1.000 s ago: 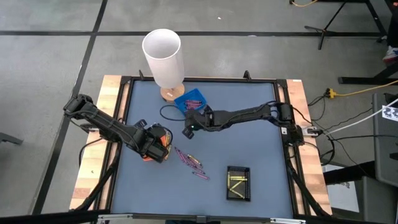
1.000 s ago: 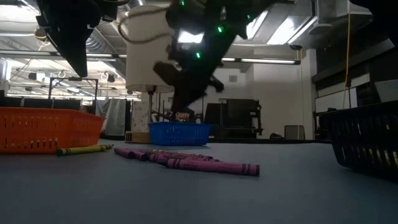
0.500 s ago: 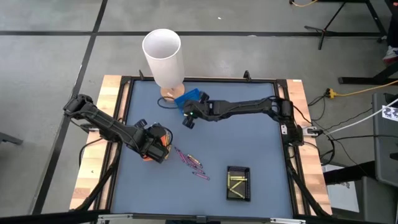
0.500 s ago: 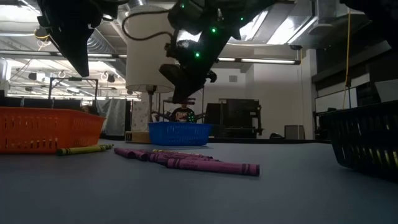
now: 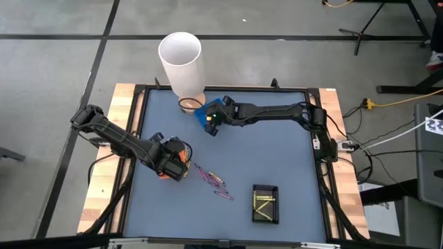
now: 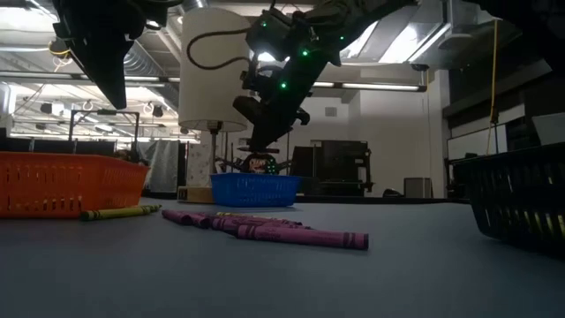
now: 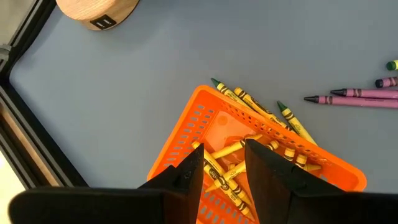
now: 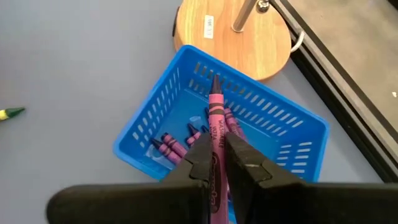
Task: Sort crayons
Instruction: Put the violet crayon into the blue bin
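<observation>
At the near edge of the grey table, a black rectangular mesh tray [image 5: 265,203] holds a few yellow sticks. Just beyond it, loose purple-pink wax crayons [image 5: 211,178] lie scattered mid-table, still unsorted, with a yellow-green one [image 6: 119,213] beside the orange plastic mesh tray [image 5: 177,156]. The left gripper [image 7: 222,163] hangs over that orange tray, fingers spread apart with nothing between them, yellow crayons [image 7: 231,163] piled in the tray below.

Farther back, the right gripper [image 8: 217,149] has shifted a little in the last second and now sits directly above the blue plastic mesh tray [image 8: 281,132], its fingers pressed onto a single purple crayon [image 8: 215,120] pointing down into the tray. Several purple ones [image 8: 169,145] already lie inside. It looks high enough to drop cleanly, though the low view is too dark to be sure. Behind the tray stands the white cylindrical lamp on a round wooden base [image 8: 235,40].

So the purple one is ready for release; the loose group remains.
</observation>
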You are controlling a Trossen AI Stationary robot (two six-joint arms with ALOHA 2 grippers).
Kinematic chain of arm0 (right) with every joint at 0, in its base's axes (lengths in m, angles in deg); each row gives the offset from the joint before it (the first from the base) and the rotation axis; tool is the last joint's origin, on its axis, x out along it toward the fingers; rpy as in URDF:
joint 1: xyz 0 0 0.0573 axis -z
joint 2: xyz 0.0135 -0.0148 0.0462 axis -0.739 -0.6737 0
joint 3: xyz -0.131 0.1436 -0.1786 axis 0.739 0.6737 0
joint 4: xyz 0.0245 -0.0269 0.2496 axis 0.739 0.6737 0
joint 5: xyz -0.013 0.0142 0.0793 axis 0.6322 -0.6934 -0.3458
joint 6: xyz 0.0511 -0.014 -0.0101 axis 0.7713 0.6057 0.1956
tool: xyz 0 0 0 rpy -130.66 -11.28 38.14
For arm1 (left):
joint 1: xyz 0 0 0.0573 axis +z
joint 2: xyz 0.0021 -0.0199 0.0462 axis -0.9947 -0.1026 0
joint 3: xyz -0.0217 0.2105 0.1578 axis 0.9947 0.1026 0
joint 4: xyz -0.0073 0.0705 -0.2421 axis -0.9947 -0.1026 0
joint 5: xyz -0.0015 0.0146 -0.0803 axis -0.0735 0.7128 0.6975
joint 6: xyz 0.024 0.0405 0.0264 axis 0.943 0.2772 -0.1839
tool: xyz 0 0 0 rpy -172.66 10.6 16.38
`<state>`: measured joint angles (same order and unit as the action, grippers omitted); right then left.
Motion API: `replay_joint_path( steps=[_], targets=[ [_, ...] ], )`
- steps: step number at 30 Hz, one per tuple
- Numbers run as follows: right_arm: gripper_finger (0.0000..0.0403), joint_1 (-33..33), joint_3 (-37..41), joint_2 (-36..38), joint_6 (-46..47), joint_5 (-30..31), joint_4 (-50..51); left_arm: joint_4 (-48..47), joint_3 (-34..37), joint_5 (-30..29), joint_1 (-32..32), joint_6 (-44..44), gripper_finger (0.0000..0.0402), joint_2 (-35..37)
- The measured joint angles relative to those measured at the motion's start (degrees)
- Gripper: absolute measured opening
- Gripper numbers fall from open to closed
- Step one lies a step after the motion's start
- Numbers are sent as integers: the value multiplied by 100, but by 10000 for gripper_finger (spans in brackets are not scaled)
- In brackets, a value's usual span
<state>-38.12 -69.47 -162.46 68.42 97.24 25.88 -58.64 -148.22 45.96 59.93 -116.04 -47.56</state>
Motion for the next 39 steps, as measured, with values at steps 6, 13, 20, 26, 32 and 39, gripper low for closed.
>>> replay_joint_path(
  steps=[6,13,20,26,32,39],
  targets=[
    [26,-13,0,0,0,-5,2,0,0,0,0,0,101,0],
    [26,-11,0,0,0,-7,4,0,0,0,-1,0,101,0],
    [26,-11,0,0,0,-6,2,0,0,0,-1,0,101,0],
    [72,-11,0,0,0,60,4,0,1,-1,-2,0,101,1],
    [138,-11,0,0,1,59,-8,0,2,-3,-2,0,101,0],
    [156,-131,0,0,211,-875,202,0,2,-24,-2,6,101,0]
  ],
)
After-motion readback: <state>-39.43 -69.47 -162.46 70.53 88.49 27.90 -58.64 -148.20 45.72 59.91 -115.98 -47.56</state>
